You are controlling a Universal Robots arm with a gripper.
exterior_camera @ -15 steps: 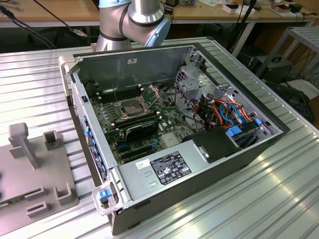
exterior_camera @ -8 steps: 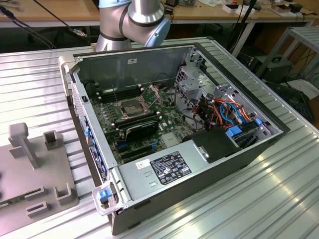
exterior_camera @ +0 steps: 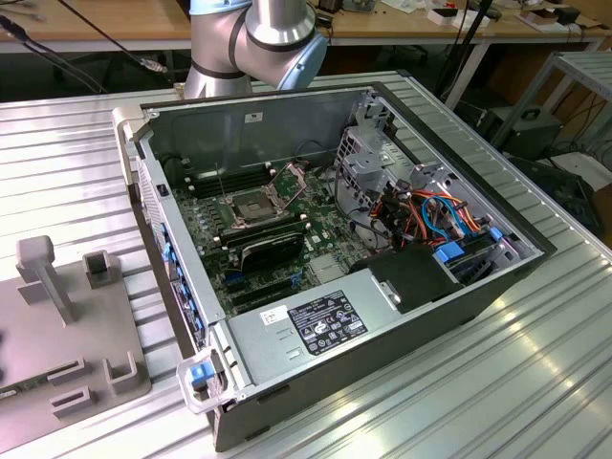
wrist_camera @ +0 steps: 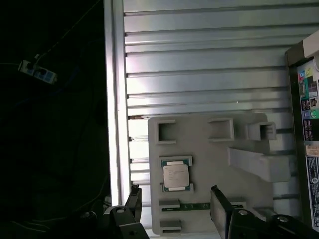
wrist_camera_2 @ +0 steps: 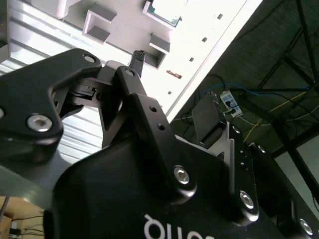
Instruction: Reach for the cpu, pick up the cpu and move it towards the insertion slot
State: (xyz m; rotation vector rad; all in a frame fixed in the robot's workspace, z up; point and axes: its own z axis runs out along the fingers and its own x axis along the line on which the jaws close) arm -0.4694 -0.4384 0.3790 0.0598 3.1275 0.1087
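Gripper [wrist_camera: 174,191] spread open over the cpu [wrist_camera: 176,176], holding nothing.

Its two black fingers [wrist_camera: 219,206] stand well apart in the first wrist view, and neither touches the chip. The cpu lies flat, pale face up, in a nest on the grey fixture plate [wrist_camera: 209,159], which sits on the ribbed metal table [wrist_camera: 199,74]. In the exterior view, the insertion slot [exterior_camera: 251,207] sits inside the open computer case [exterior_camera: 287,124], its frame plate raised.
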